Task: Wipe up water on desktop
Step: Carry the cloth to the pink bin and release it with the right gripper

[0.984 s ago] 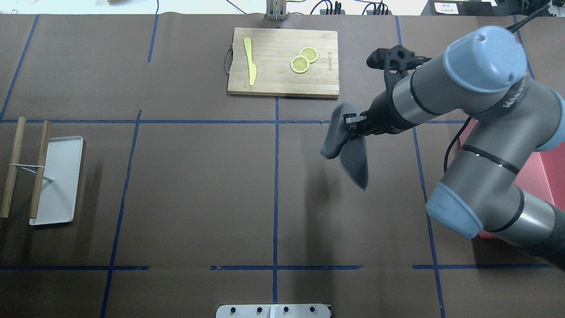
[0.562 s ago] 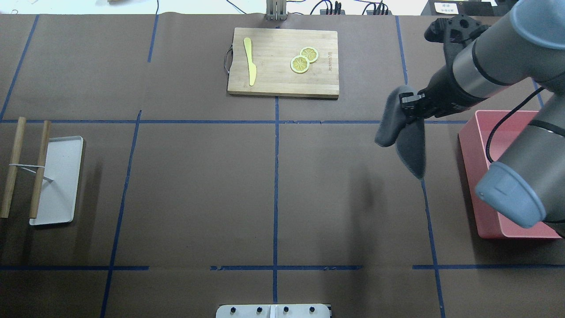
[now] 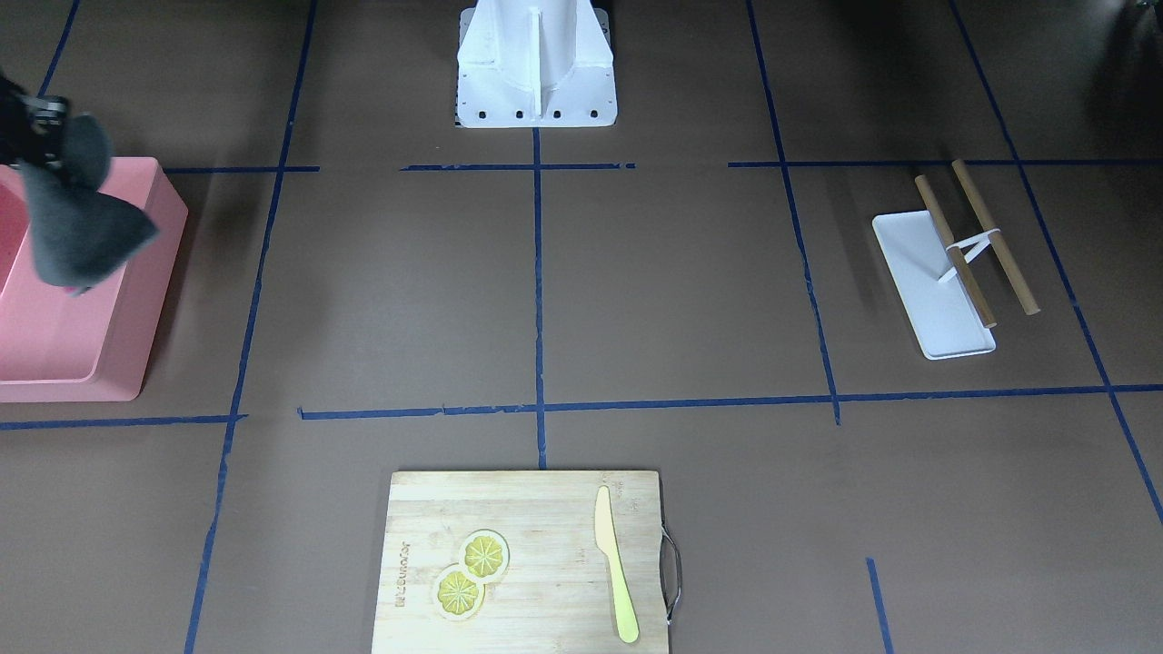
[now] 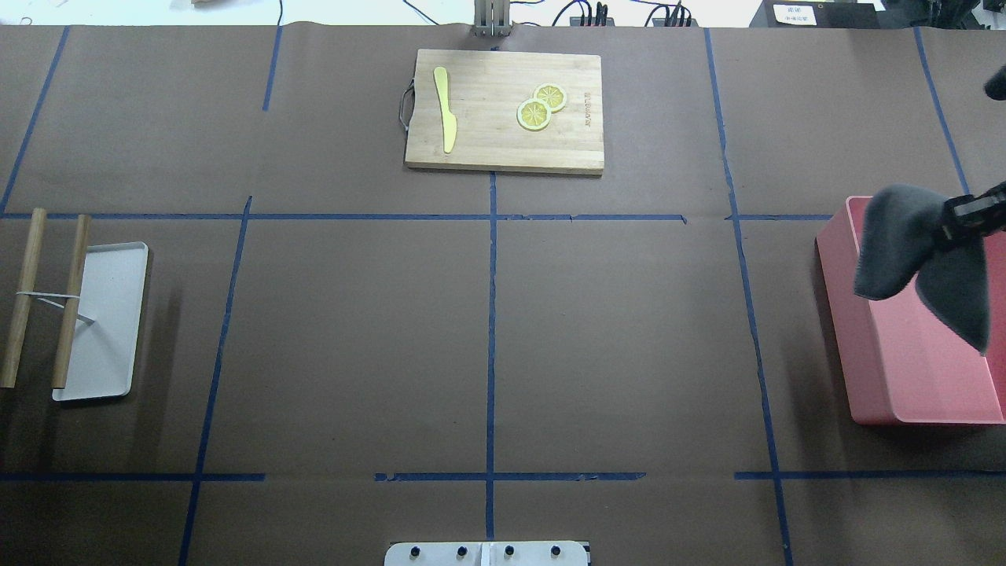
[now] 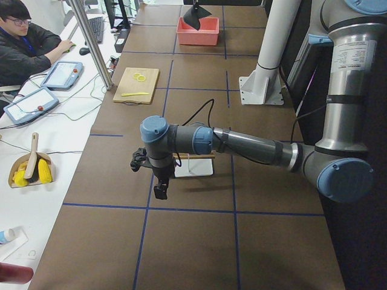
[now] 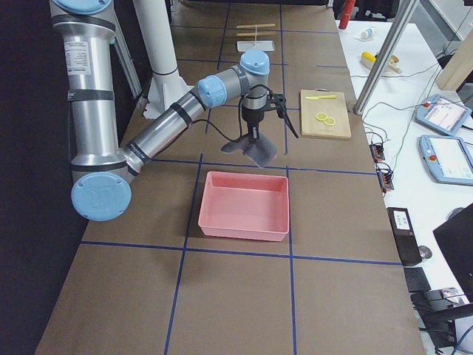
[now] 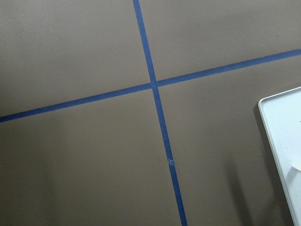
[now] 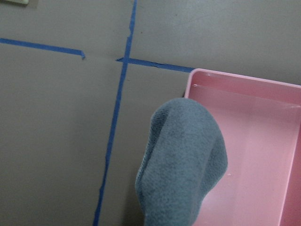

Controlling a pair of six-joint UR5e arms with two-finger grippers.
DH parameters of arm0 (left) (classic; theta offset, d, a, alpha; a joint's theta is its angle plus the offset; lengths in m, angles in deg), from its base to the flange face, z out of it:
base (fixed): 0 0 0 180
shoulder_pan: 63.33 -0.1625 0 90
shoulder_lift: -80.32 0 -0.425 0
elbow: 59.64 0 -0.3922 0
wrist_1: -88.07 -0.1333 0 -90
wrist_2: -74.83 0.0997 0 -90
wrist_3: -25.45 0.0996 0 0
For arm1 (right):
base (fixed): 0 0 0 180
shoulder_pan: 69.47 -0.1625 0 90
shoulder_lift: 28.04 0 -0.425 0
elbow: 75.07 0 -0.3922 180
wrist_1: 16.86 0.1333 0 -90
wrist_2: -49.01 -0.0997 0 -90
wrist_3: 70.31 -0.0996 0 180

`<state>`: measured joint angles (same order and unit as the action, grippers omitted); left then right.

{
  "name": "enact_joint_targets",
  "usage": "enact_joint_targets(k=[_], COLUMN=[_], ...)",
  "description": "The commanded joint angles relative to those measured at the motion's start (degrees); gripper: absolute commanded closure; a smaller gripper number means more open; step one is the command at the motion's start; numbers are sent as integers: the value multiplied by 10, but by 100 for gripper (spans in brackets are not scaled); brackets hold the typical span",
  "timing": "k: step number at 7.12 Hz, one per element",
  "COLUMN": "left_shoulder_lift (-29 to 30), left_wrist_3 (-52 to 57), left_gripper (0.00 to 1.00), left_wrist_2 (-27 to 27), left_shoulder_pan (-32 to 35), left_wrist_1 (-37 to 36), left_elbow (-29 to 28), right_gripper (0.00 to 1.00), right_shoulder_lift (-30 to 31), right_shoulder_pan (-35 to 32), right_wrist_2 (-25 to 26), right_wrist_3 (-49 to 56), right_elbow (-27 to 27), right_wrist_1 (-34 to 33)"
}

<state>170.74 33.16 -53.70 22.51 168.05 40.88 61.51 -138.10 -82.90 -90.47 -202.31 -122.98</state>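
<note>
The right tool (image 4: pixel 954 215) clamps a fuzzy grey cloth (image 4: pixel 896 244) drooping in folds beneath it above a smooth pink tub's (image 4: pixel 912 385) rim; whether the left tool (image 5: pixel 160 193) is open cannot be told.

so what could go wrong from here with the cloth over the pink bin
1. The grey cloth hangs from the right gripper and seems to straddle the pink bin's wall. Released now, it might drape over the rim or land on the desktop.
2. If the cloth is wet, which I cannot tell, the part outside could drip onto the desktop.
3. Lowered here, its long hanging corner may snag the rim.
</note>
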Motion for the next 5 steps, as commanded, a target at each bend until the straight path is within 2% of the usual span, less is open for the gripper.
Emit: enact_joint_targets(k=[1, 3, 4, 5], left_shoulder_lift=[-2, -2, -1, -1], left_wrist_3=[1, 3, 3, 3], left_gripper=[0, 0, 0, 0], left_wrist_2=[-1, -1, -1, -1], left_shoulder_pan=[0, 0, 0, 0], left_wrist_1=[3, 5, 6, 6], left_elbow=[-11, -13, -13, -12], right_gripper=[94, 87, 7, 0], right_shoulder_lift=[42, 46, 47, 47], right_shoulder_pan=[-52, -53, -53, -52], right_wrist_2=[-48, -48, -47, -46], right_wrist_3=[118, 122, 121, 120], right_elbow=[71, 85, 88, 89], right_wrist_1=[11, 11, 11, 12])
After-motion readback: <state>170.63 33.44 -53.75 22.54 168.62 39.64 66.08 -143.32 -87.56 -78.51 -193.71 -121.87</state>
